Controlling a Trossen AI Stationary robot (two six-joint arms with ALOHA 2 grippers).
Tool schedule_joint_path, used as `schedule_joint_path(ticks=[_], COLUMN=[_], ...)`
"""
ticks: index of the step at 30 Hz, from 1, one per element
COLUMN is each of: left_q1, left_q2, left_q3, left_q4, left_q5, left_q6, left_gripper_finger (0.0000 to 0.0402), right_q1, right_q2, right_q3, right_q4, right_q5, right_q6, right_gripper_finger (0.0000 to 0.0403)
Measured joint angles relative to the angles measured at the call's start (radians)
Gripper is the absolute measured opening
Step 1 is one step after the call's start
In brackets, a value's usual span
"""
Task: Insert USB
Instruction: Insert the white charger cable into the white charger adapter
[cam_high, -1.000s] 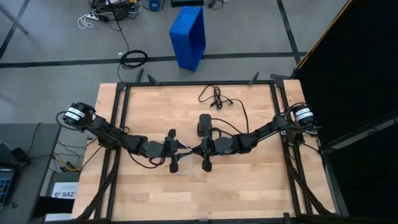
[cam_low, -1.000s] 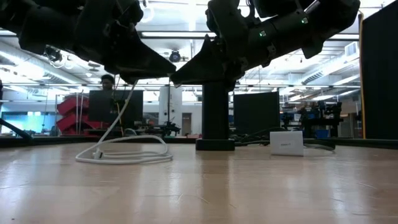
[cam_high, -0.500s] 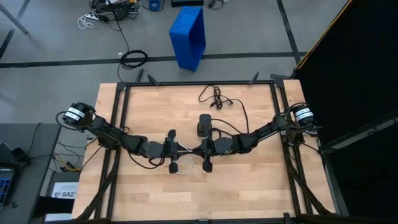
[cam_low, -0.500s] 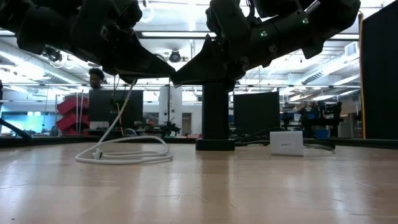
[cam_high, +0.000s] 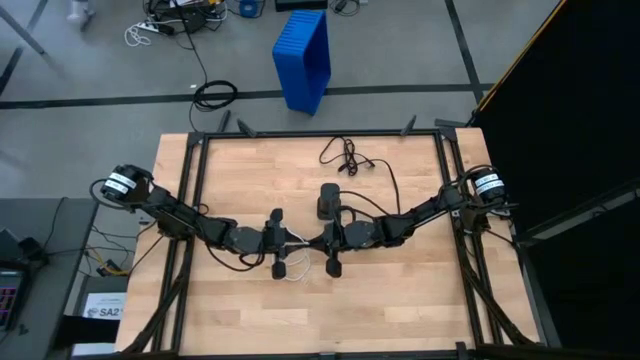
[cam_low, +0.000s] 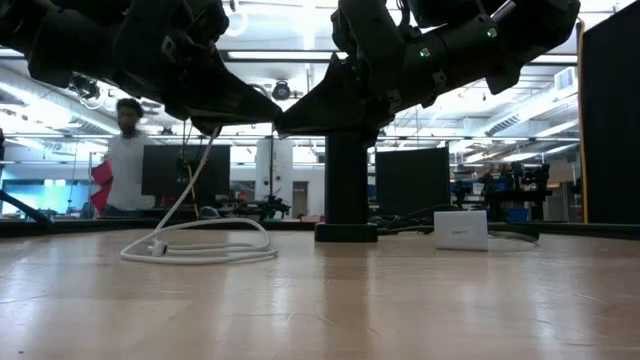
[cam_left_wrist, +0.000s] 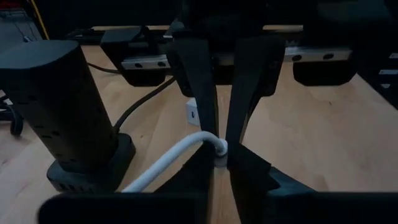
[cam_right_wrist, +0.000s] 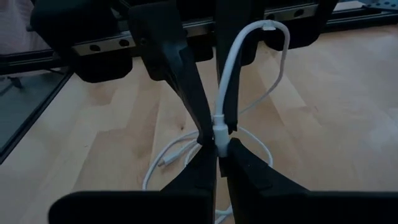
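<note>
The USB, a thin white cable, lies in loose loops (cam_low: 200, 248) on the wood table (cam_high: 292, 272). One strand rises from the loops to the grippers. My left gripper (cam_high: 303, 240) and my right gripper (cam_high: 313, 240) meet tip to tip above the table's middle, both shut on the cable's plug end (cam_right_wrist: 221, 132). In the low view the left gripper (cam_low: 266, 117) and the right gripper (cam_low: 286, 126) hang well above the loops. The black power tower (cam_low: 345, 190) stands just behind them. My left gripper (cam_left_wrist: 217, 167) pinches the cable's plug end (cam_left_wrist: 219, 148) between its two fingertips, coming level from the table's left. The end is lifted clear. The cable runs back along the fingers (cam_right_wrist: 227, 93) and hangs slack down to the loops on the table. My right gripper (cam_right_wrist: 219, 154) pinches the same plug end between its fingertips (cam_left_wrist: 239, 106), coming level from the table's right and facing the left gripper. The white plug lies about level in the hold; the fingers hide its tip.
The black power tower (cam_high: 328, 203) with its black cord (cam_high: 345, 155) stands toward the far edge, a small white box (cam_low: 460, 229) beside it. A blue bin (cam_high: 303, 60) stands on the floor beyond the table. A person (cam_low: 122, 160) is in the room behind.
Both arms and the cable have kept still. In the room behind the table a person has walked across the background.
</note>
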Motion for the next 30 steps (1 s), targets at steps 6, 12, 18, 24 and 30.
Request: schedule_joint_path(ticks=[6,12,18,24,30], left_q1=[0.001,0.001,0.020,0.042,0.046], left_q2=[0.000,-0.001,0.006,0.006,0.006], left_q3=[0.001,0.001,0.002,0.002,0.002], left_q4=[0.020,0.013,-0.009,-0.013,-0.009], left_q5=[0.000,0.000,0.030,0.069,0.072], left_q6=[0.000,-0.001,0.000,0.000,0.022], left_gripper_finger=[0.0087,0.0095,0.0086,0.0071,0.0054], right_q1=[-0.002,-0.004,-0.004,-0.006,-0.006], right_q2=[0.000,0.000,0.000,0.000,0.000], right_q3=[0.001,0.001,0.001,0.001,0.001], right_q4=[0.001,-0.001,-0.005,-0.008,-0.012], right_q5=[0.001,0.001,0.001,0.003,0.004], right_q6=[0.001,0.000,0.000,0.000,-0.001], right_gripper_finger=[0.0000,0.0000,0.0000,0.0000,0.0000])
